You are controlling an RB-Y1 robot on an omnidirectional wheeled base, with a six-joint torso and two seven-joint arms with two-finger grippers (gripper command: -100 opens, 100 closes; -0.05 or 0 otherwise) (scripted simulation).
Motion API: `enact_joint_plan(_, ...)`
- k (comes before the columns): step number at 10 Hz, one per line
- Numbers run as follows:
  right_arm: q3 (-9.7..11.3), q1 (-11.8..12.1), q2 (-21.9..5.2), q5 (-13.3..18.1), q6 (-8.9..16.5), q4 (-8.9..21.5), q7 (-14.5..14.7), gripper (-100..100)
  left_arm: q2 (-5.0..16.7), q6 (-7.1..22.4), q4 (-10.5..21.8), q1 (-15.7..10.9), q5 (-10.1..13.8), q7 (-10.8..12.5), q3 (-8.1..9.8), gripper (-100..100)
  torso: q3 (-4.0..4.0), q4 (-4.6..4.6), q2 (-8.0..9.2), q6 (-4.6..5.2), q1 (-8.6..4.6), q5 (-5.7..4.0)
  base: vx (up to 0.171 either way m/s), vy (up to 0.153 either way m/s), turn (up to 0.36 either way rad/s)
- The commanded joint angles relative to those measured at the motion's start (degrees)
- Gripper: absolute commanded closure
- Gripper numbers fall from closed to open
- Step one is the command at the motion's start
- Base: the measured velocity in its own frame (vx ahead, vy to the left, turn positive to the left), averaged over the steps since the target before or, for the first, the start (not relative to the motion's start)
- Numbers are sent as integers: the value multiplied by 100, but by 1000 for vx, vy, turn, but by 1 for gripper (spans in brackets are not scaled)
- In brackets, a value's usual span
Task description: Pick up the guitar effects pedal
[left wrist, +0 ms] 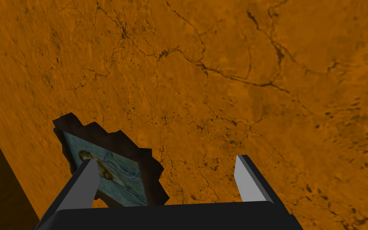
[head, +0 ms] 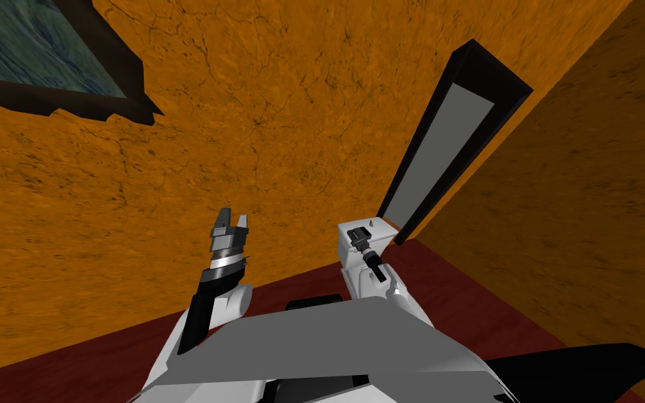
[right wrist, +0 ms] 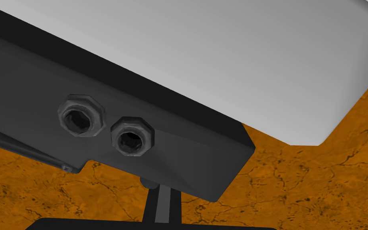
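The left tool (head: 234,220) is raised in front of the orange wall (head: 279,105), off to the side of the working one. Its fingers stand wide apart with nothing between them, so it takes no part in the job.

The right tool (right wrist: 161,191) is at about the same height. Its fingers are drawn narrow, close together, and run up to the underside of the guitar effects pedal (right wrist: 139,112). They seem to pinch a small stud there, though the contact itself is hard to make out.

The pedal sits right at that tool's fingertips, tilted, with its dark side and two round sockets (right wrist: 130,136) turned toward the tool and a light grey face beyond them. Only wall lies behind the pedal, with the dark red floor (head: 454,280) far below the tool and no bench under it.

I judge the pick-up essentially done: the pedal looks grasped and held in the air, and what is left is to keep the hold steady.

Of containers there is nothing to tell here
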Motion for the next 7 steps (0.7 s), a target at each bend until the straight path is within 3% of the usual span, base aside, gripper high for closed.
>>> enact_joint_plan(1,0,0,0,0,0,0,0,0,0,0,0,0,0,0,0,0,0,0,0,0,0,0,0,0,0)
enact_joint_plan(2,45,69,-212,39,-86,-21,-132,-100,0,0,0,0,0,0,0,0,0,0,0,0,0,0,-34,17,35)
enact_joint_plan(7,206,310,-917,187,-356,-64,-562,-100,0,0,0,-1,0,0,0,0,10,4,17,0,-1,0,-43,6,32)
